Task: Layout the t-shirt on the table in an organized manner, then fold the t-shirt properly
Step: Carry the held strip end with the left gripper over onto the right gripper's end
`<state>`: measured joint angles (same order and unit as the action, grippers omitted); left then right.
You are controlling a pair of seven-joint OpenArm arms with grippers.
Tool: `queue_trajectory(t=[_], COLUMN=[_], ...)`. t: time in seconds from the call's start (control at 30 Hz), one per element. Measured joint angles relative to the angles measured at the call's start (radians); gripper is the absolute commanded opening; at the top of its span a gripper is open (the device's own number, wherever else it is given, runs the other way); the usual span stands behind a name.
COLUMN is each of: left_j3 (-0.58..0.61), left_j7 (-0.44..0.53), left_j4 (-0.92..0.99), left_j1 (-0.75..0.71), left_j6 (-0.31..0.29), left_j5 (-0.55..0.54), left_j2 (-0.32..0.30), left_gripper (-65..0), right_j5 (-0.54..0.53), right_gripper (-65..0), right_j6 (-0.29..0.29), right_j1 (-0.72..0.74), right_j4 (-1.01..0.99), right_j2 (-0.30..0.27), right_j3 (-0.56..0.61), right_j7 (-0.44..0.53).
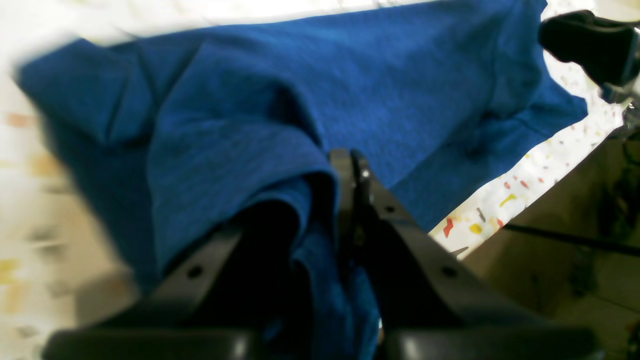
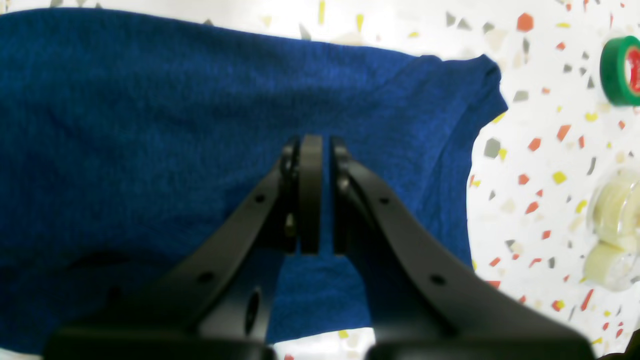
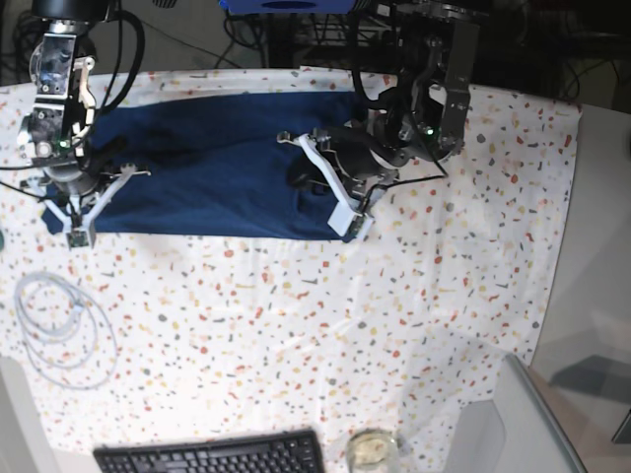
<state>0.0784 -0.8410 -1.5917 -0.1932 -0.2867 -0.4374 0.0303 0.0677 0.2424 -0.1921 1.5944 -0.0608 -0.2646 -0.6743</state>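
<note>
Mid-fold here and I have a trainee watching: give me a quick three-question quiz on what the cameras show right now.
1. True or false: the left tool has a fold of the t-shirt pinched in it.
2. Which of these lies on the table near the front edge in the base view? A) a keyboard B) a pair of scissors C) a mug
3. Fill in: in the right wrist view, the roll of tape beyond the sleeve is ____ in colour.

Key
1. True: blue cloth is bunched between its closed jaws.
2. A
3. Green. The right tool is closed over the shirt.
</note>
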Motion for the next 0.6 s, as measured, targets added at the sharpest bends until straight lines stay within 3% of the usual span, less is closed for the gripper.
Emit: queue_trajectory(t=[0.2, 0.4, 0.6], left_j3=[0.017, 0.024, 0.134], left_j7=[0.002, 0.001, 0.005], left_j4=[0.108, 0.193, 0.247], left_j1=[0.069, 0.123, 0.169], left_j6=[0.002, 0.004, 0.006], left_j5=[0.002, 0.004, -0.002], left_j2=[0.083, 0.108, 0.118], left_gripper=[-65.0, -65.0, -65.0], right_j5=[0.003, 0.003, 0.000], right_gripper=[-62.3, -62.3, -62.3], right_j6=[0.000, 0.000, 0.000], right_j1=[-0.002, -0.001, 0.000], right_j4=[0.002, 0.002, 0.003], right_j2=[0.000, 0.000, 0.000], right_j3=[0.000, 0.000, 0.000], right_j7=[0.000, 0.000, 0.000])
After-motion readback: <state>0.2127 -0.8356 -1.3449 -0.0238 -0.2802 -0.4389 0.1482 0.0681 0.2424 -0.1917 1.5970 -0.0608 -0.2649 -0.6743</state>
